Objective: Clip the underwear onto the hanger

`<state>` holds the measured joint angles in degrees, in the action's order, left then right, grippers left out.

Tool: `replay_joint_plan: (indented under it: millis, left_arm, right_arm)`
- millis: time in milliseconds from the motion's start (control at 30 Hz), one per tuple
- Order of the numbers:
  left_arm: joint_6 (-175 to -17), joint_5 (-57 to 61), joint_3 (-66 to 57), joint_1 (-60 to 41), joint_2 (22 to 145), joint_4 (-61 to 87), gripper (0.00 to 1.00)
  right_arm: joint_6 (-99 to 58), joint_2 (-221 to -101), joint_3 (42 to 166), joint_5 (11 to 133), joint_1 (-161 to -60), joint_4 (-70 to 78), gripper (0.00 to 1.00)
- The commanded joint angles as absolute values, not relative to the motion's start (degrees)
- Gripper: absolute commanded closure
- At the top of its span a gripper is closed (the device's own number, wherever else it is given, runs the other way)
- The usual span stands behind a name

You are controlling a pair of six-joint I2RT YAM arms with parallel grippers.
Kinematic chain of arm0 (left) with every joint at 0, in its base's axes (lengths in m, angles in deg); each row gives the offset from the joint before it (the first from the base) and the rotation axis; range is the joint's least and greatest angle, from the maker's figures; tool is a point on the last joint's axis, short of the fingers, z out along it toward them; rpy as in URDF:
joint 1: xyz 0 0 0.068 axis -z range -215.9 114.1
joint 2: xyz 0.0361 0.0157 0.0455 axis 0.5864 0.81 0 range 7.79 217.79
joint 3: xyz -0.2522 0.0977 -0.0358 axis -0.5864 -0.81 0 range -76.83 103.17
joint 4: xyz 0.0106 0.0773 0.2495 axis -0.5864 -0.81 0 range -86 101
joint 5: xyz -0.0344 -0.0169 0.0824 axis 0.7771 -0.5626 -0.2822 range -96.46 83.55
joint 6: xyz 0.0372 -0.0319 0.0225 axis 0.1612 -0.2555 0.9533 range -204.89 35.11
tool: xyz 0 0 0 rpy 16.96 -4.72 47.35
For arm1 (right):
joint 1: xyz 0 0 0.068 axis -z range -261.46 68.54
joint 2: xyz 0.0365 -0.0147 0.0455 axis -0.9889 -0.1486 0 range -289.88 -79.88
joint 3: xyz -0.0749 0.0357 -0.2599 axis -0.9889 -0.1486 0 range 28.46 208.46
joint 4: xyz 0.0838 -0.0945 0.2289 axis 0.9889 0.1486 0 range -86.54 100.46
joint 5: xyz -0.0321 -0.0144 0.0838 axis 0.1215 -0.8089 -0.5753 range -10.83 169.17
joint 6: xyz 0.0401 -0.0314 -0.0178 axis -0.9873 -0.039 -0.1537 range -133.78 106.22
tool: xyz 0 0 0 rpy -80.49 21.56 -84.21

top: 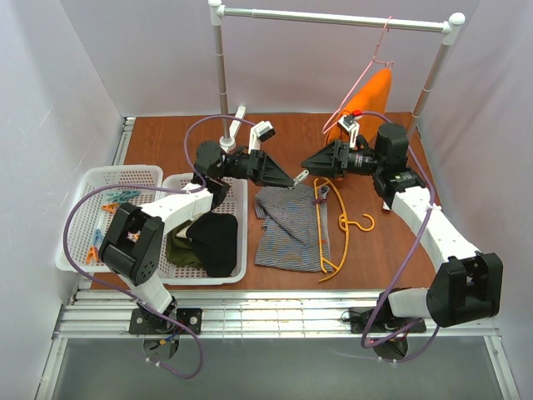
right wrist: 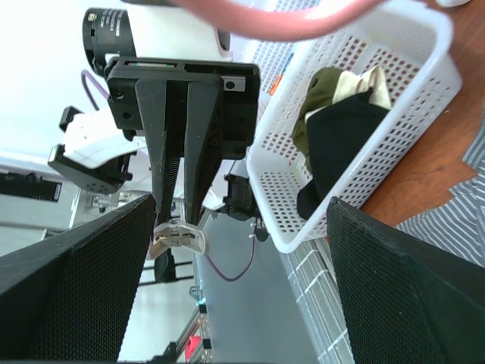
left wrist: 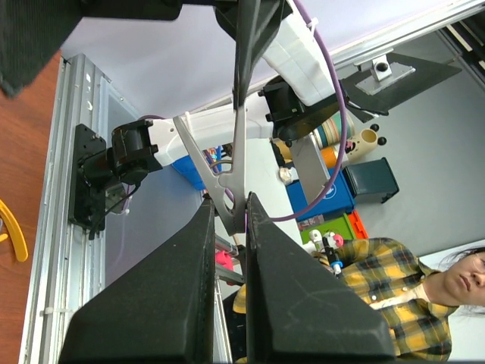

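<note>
The grey striped underwear [top: 286, 229] lies flat on the brown table, and its corner shows in the right wrist view [right wrist: 462, 216]. The yellow-orange hanger [top: 333, 237] lies along the underwear's right edge with its hook to the right. My left gripper [top: 293, 178] hovers above the underwear's top edge, shut on a pale clothespin [top: 302, 174]. The clothespin also shows in the left wrist view [left wrist: 227, 171] and the right wrist view [right wrist: 178, 236]. My right gripper [top: 311, 161] is open and empty. It faces the left gripper a short way off, with its fingers [right wrist: 76, 288] spread wide.
A white basket [top: 241, 187] holds black and olive clothes left of the underwear. A second basket [top: 83, 187] at the far left holds coloured pegs. A pink wire hanger [top: 366, 71] with orange cloth hangs from the white rail [top: 333, 18] at the back.
</note>
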<state>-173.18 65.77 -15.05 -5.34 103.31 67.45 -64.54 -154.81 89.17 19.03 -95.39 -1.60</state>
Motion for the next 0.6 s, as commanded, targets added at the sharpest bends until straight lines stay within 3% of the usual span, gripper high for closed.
replay_joint_plan:
  millis: [0,567]
  left_arm:
    - [-175.0,66.6,-13.2,-4.6,103.4,71.6,1.00]
    - [-174.5,64.7,-14.9,-4.6,102.6,72.0,1.00]
  right_arm:
    - [-64.9,-154.6,92.1,17.2,-97.4,-4.4,0.18]
    - [-66.1,-152.0,92.0,15.4,-98.1,-4.5,0.33]
